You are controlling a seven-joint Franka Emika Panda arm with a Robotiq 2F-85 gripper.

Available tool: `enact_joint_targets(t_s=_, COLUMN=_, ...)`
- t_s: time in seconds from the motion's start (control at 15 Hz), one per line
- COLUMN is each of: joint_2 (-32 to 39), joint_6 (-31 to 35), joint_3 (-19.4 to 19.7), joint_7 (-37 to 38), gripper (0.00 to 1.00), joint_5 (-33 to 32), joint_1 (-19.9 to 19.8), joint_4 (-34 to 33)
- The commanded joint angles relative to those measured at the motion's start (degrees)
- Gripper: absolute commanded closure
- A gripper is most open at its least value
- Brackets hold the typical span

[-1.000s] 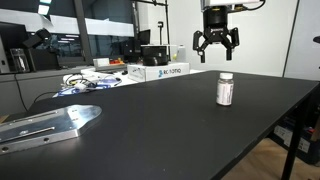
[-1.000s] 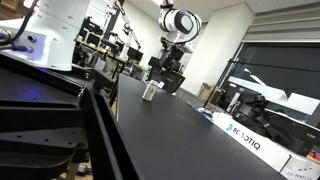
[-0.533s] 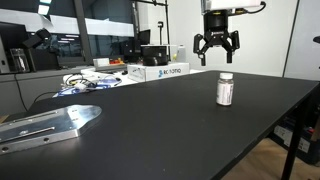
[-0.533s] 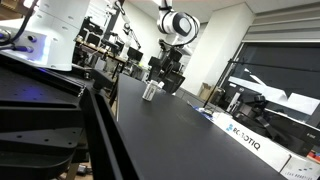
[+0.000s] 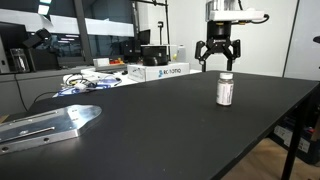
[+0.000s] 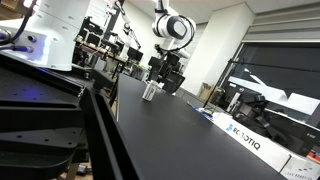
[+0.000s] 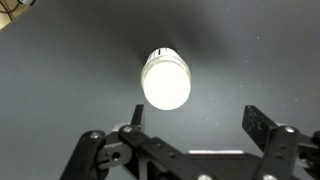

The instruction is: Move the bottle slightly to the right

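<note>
The bottle (image 5: 225, 90) is small, with a greyish body, pale label and white cap. It stands upright on the black table (image 5: 150, 130). It also shows in an exterior view (image 6: 150, 91). My gripper (image 5: 218, 66) hangs open just above it, fingers spread and empty. In an exterior view the gripper (image 6: 166, 75) sits over the bottle. In the wrist view I look down on the bottle's white cap (image 7: 166, 80), which lies ahead of and left of the middle of my open gripper (image 7: 197, 115).
A white box (image 5: 158, 71) and cluttered items stand at the table's far side. A metal plate (image 5: 45, 125) lies near the front left. White boxes (image 6: 245, 135) lie beyond the table in an exterior view. The table's edge runs close to the right of the bottle.
My gripper has moved a little lower, and now hangs nearly over the bottle. The bottle has not moved.
</note>
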State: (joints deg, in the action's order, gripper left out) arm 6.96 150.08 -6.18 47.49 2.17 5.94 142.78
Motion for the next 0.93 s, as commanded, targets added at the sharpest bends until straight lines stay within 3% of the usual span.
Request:
enact_joint_targets(t_s=0.0, joint_2=0.48, joint_6=2.86, joint_3=1.17, joint_7=1.76, gripper=0.0, joint_5=0.11, joint_1=1.2, joint_4=1.59)
enact_joint_targets(t_s=0.6, joint_2=2.49, joint_6=1.92, joint_3=1.84, joint_7=1.67, gripper=0.0, joint_5=0.52, joint_1=2.07, joint_4=1.6)
enact_joint_targets(t_s=0.73, joint_2=2.83, joint_6=2.22, joint_3=2.1, joint_7=1.59, gripper=0.25, joint_5=0.02, joint_1=2.26, joint_4=1.65)
enact_joint_targets(t_s=0.87, joint_2=2.85, joint_6=2.04, joint_3=2.22, joint_7=1.41, gripper=0.4, joint_5=0.27, joint_1=2.36, joint_4=1.6)
